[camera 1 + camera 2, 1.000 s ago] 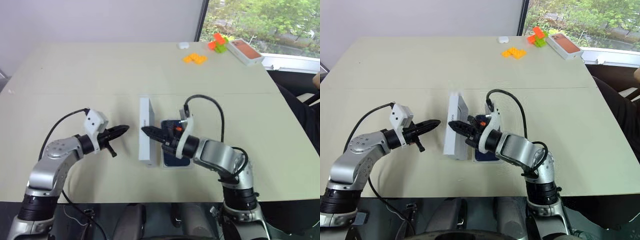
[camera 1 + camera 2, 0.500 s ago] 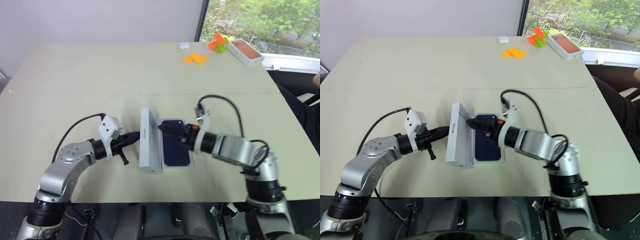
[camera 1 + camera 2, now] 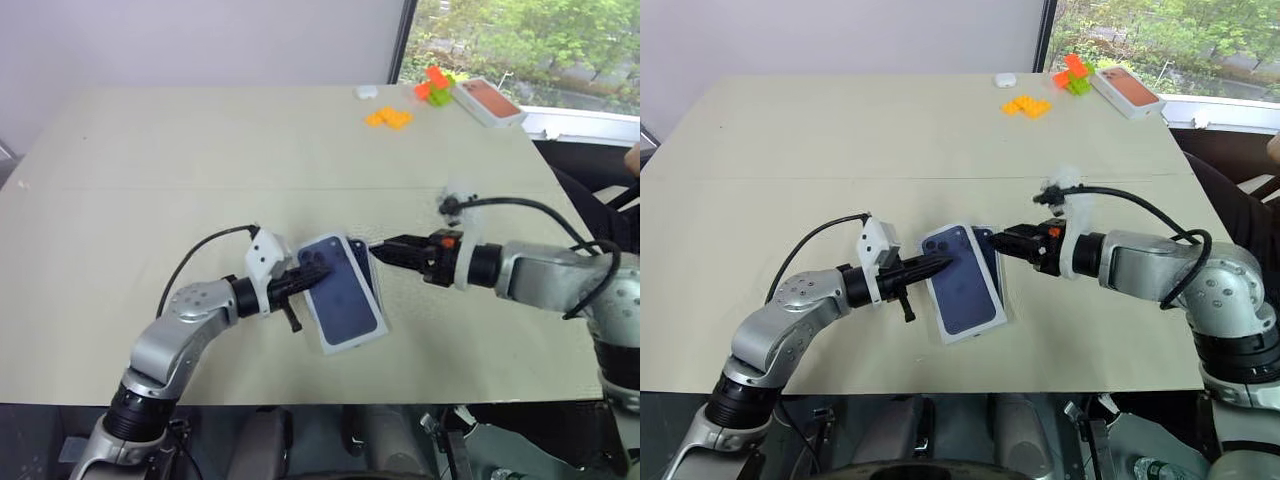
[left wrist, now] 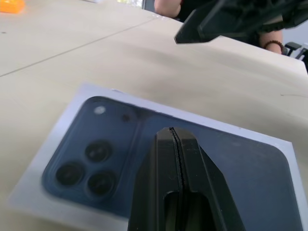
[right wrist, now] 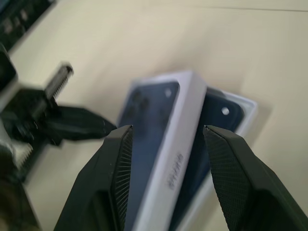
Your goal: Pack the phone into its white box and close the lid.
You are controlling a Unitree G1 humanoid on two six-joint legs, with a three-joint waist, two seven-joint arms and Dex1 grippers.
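The lid, white with a dark blue phone pictured on its top, lies tilted and askew over the white box. A strip of the phone shows inside the box past the lid's raised side. My left gripper is shut, and its tips rest on the lid's top near the printed camera lenses. My right gripper is open with nothing between its fingers, hovering just off the lid's far right corner.
At the far right of the table are orange blocks, a box with an orange-red top and a small white object. A person's hand shows at the right edge.
The lid stood on its long edge left of the box; now it has tipped right onto the box. My left gripper pushed right with it. My right gripper drew back right and opened.
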